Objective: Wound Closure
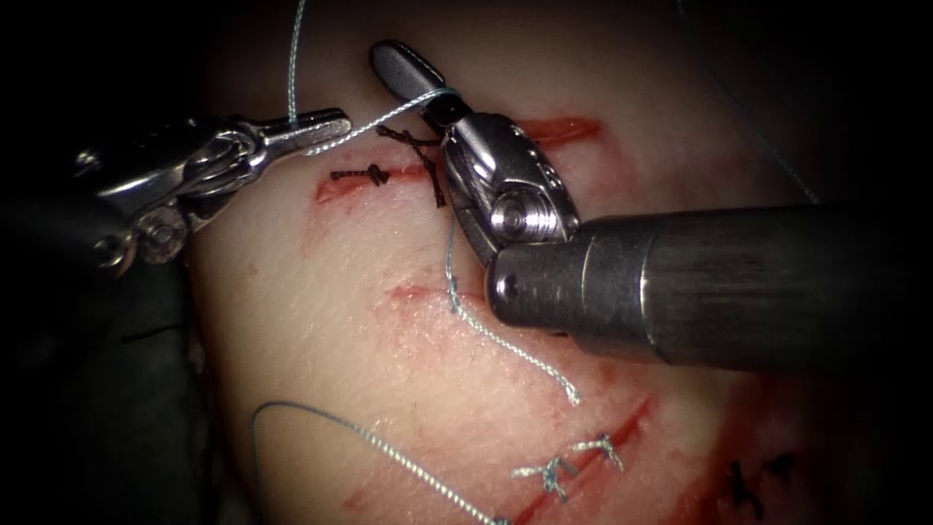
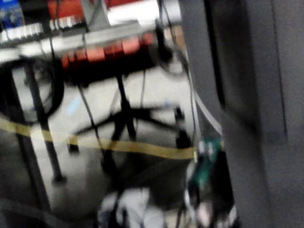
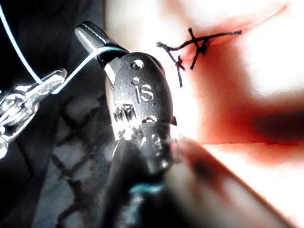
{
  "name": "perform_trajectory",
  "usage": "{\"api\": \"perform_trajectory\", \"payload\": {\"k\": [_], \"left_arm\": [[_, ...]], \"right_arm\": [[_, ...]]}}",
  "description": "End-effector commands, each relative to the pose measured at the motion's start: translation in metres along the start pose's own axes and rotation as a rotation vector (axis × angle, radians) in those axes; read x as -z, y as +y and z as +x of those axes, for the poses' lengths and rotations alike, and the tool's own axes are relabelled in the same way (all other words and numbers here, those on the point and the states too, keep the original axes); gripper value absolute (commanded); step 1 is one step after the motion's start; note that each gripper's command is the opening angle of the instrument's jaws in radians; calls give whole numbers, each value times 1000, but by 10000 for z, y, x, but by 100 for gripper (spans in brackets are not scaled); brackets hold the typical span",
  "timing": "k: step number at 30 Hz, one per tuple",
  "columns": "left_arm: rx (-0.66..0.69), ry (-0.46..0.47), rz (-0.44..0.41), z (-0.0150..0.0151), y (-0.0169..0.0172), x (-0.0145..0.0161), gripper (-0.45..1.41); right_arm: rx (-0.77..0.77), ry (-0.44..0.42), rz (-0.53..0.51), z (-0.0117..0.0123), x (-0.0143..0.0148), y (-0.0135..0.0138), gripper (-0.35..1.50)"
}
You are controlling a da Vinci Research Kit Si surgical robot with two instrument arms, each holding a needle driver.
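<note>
Left claw point(image 1: 326, 124) clenched on thread point(image 1: 384, 115), thread looped round right claw (taut between); overpull risks snapping it.

Blurred room scene. Pale grey floor point(image 2: 156, 97) crossed by a yellow tape line point(image 2: 137, 148). Black star-shaped stand base with castors point(image 2: 130, 118) on the floor, thin black post rising from it. Red-orange blocks in a row point(image 2: 107, 51) beneath a long pale horizontal bar point(image 2: 71, 40). Broad dark grey upright panel point(image 2: 266, 118) close by; small green circuit board point(image 2: 206, 166) beside it.
</note>
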Motion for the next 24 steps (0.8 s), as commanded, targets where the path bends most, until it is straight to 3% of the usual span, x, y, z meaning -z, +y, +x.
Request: {"api": "perform_trajectory", "payload": {"k": [1,12,24], "left_arm": [[7,-13,2,-9,-5,-8,-45],[69,-137,23,-55,-31,-36,-45],[73,-188,-5,-59,-28,-61,-45]], "right_arm": [[2,-16,28,-8,-6,-4,-35],[-5,-145,115,-8,6,-5,-35],[27,-576,137,-33,59,30,-35]]}}
